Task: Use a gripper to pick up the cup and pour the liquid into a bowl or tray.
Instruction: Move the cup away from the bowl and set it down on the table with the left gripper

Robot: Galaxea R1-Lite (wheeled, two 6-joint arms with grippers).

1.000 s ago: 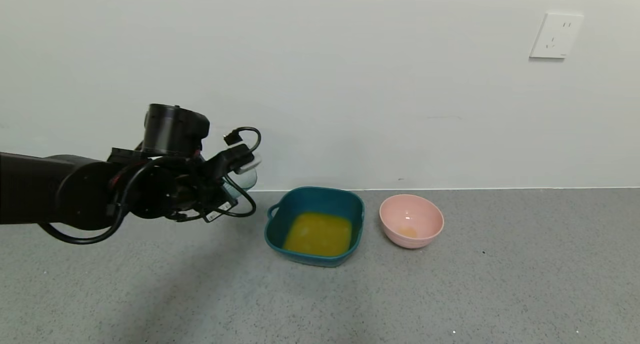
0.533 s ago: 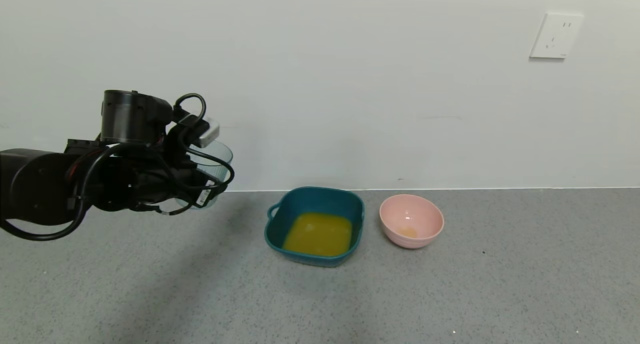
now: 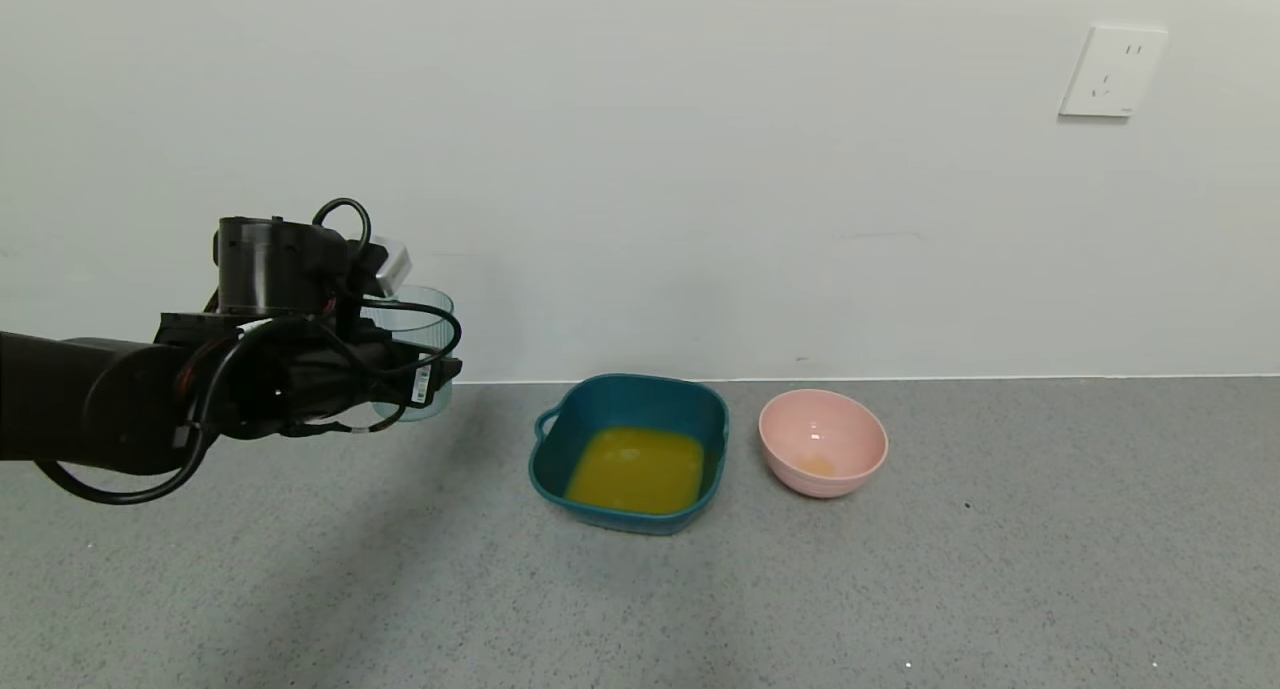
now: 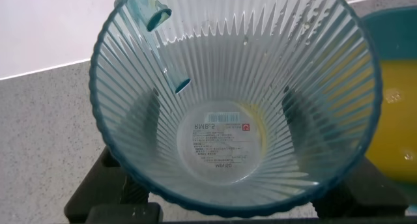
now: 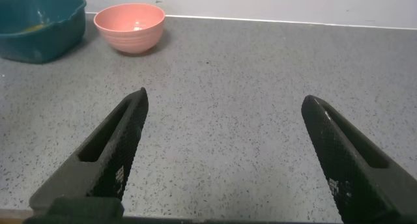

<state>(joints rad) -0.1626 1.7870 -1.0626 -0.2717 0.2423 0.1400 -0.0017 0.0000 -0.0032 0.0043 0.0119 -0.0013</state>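
While the left gripper (image 3: 405, 369) hangs well left of the teal dish (image 3: 630, 409), its fingers are clamped on the upright, emptied cup (image 3: 412, 354) between them; liquid (image 3: 636, 467) fills the dish, and the right gripper (image 5: 225, 149) is spread wide, holding nothing.

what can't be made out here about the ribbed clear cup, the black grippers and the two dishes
- Left gripper fingers: in the head view its cables and body cover them; in the left wrist view the ribbed clear blue-green cup fills the frame.
- Cup middle: partly hidden behind the gripper in the head view.
- Right gripper: absent from the head view, so its place is unclear.
- Dark teal square dish: cut off by the right wrist view's edge.
- Round pink bowl: its small orange residue is too small to identify.
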